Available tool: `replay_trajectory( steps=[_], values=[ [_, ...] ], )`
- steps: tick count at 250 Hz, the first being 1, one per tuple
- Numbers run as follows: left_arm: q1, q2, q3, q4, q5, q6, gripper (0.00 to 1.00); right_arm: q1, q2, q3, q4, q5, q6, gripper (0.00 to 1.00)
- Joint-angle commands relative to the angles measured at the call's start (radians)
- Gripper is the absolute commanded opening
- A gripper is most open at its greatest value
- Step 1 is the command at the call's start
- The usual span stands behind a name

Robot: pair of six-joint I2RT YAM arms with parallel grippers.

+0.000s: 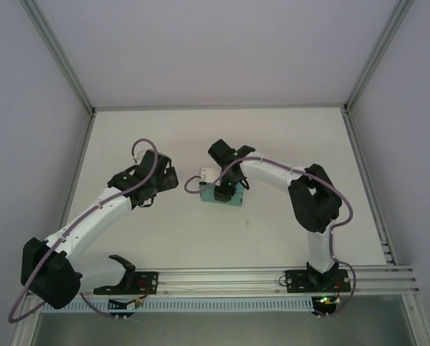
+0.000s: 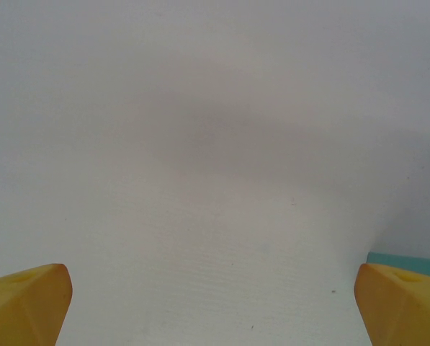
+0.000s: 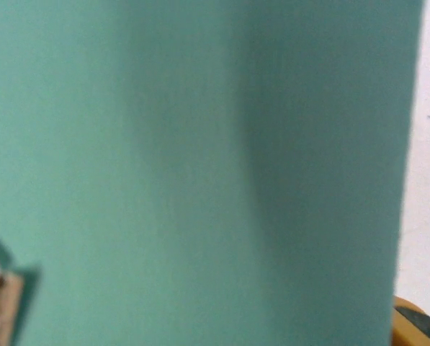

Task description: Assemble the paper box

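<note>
The teal paper box [image 1: 216,195] lies near the middle of the white table [image 1: 272,144], with a white part of my right gripper over its far left end. My right gripper [image 1: 227,189] is down over the box. In the right wrist view the teal card [image 3: 200,173] spans the whole gap between the fingers, and one yellow fingertip [image 3: 418,326] peeks out just past its right edge. Whether the fingers press on it is hidden. My left gripper [image 1: 168,180] hovers left of the box, open, with bare table between its yellow fingertips [image 2: 27,303]. A teal corner [image 2: 409,256] shows beside its right finger.
Grey walls with aluminium posts [image 1: 78,86] close in the table at the back and sides. A metal rail [image 1: 222,277] carrying the arm bases runs along the near edge. Bare table lies behind and to the right of the box.
</note>
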Motion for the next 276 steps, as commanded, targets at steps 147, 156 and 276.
replay_trajectory(
  steps=[147,156,276],
  values=[
    [0.009,-0.154,-0.032,-0.086,-0.059,-0.024,1.00,0.078,-0.081,-0.328,0.724,0.556,-0.256,0.47],
    [0.009,-0.155,-0.033,-0.088,-0.059,-0.023,1.00,0.082,-0.073,-0.335,0.741,0.576,-0.260,0.48],
    [0.009,-0.189,-0.060,-0.069,-0.044,-0.012,1.00,0.153,-0.144,-0.355,0.431,0.450,-0.105,1.00]
  ],
)
